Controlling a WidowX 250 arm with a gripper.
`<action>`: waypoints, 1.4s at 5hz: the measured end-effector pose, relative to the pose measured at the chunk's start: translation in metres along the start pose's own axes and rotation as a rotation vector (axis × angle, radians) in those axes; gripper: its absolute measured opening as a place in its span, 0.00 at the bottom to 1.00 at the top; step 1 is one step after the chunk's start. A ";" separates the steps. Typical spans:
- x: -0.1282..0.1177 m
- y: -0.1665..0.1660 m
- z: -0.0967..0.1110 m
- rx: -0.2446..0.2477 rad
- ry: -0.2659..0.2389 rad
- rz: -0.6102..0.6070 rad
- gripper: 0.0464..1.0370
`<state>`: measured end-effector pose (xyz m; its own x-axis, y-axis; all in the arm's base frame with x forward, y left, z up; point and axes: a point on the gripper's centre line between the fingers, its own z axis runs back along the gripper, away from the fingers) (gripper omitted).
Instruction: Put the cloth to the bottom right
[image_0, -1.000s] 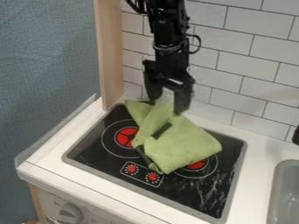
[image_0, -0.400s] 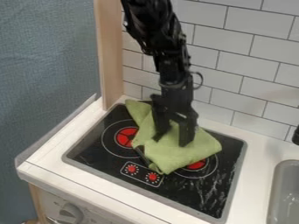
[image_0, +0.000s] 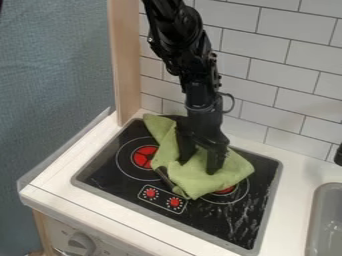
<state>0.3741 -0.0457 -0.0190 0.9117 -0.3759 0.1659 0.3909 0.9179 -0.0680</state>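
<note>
Standing with fingers parted, the hand (image_0: 198, 166) has its tips at the green cloth (image_0: 197, 182), whose bulk lies beneath it and toward five o'clock. The cloth's long axis runs roughly eleven to five o'clock across the stove top (image_0: 227, 220). Assessment: grip closure required, then transfer toward five o'clock. Markings: ticks ring the red knobs (image_0: 174, 202).

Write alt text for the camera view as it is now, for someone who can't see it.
A black robot gripper reaches down onto a crumpled green cloth lying across a black toy stove with red burners. The stove sits in a white counter before a white tiled wall, with a gray sink at the right edge.
</note>
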 end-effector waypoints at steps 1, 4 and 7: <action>0.003 -0.007 -0.005 -0.016 -0.007 0.004 0.96; 0.014 -0.056 -0.011 -0.070 -0.019 -0.111 0.96; -0.040 -0.089 -0.003 -0.117 0.066 -0.135 0.96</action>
<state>0.3029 -0.1131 -0.0224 0.8546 -0.5061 0.1165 0.5192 0.8387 -0.1643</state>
